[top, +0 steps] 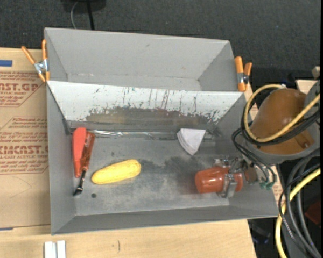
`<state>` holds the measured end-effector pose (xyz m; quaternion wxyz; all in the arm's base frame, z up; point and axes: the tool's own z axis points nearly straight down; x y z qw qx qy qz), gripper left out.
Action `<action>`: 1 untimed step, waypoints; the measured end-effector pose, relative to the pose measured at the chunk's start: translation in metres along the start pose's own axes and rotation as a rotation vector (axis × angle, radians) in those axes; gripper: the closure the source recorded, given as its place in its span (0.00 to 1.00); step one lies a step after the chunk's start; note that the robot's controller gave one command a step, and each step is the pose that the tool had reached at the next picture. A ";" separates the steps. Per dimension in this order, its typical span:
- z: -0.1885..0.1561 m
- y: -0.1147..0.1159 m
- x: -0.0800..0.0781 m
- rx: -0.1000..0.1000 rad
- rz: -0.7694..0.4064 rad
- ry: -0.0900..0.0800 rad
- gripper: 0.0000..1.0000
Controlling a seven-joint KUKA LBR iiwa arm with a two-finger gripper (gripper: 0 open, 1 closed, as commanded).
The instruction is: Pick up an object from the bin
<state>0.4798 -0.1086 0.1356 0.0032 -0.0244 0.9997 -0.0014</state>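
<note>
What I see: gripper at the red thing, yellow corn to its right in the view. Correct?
Not quite. In the camera view the corn lies left of the red thing, not right; the gripper is at the red thing.

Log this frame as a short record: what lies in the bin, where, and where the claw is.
bin: grey metal, scuffed floor
tool: orange with a black tip, along the left wall
cob: yellow, front left, just right of the tool
pale piece: at the foot of the back wall, middle
red thing: rounded, right side of the floor
claw: down in the bin at the red thing's right end
</note>
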 end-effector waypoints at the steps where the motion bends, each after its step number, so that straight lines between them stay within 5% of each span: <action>1: -0.123 0.000 -0.013 0.001 0.013 -0.002 1.00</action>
